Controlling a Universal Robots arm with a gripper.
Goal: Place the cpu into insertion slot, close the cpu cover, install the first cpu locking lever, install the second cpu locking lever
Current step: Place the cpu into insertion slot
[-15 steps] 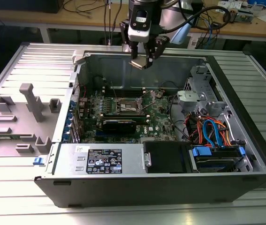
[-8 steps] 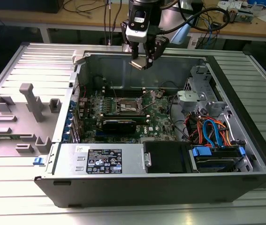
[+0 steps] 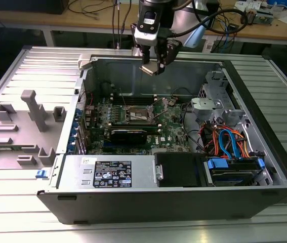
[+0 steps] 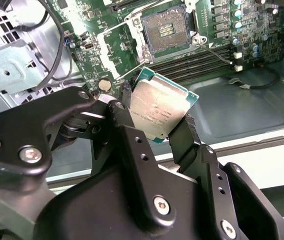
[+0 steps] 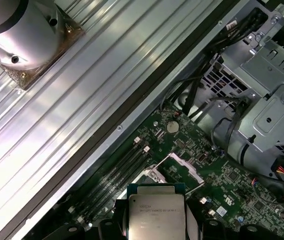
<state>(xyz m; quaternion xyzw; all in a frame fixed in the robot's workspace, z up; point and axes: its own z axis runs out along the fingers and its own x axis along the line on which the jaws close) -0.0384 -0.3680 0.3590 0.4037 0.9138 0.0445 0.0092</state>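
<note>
**CPU held above open case, socket uncovered**

The black two-fingered gripper (image 3: 153, 65) hung over the rear wall of the open black-and-grey computer case (image 3: 158, 207), which lay on its side on the ribbed metal table (image 3: 32, 223). The gripper's fingers (image 4: 124, 107) were clamped on opposite edges of the small flat square cpu with a dull silver-grey metal top (image 4: 159, 107). In the exterior view the chip (image 3: 150, 69) sat tilted and well above the green motherboard (image 3: 171, 129).

The square insertion slot with a silvery rim and dark centre (image 3: 137, 115) lay low in the case, well apart from the chip and toward the exterior view's left of it. In the second wrist view the slot (image 4: 167, 30) was bare, its contact field exposed. The thin silvery cpu cover frame (image 4: 131, 21) stood swung back beside it, not closed. A thin wire lever (image 4: 214, 50) ran from the socket's corner out over the long memory slots.

The first wrist view showed the chip (image 5: 157, 215) lid-up between the fingers (image 5: 119, 222), board beneath.
</note>
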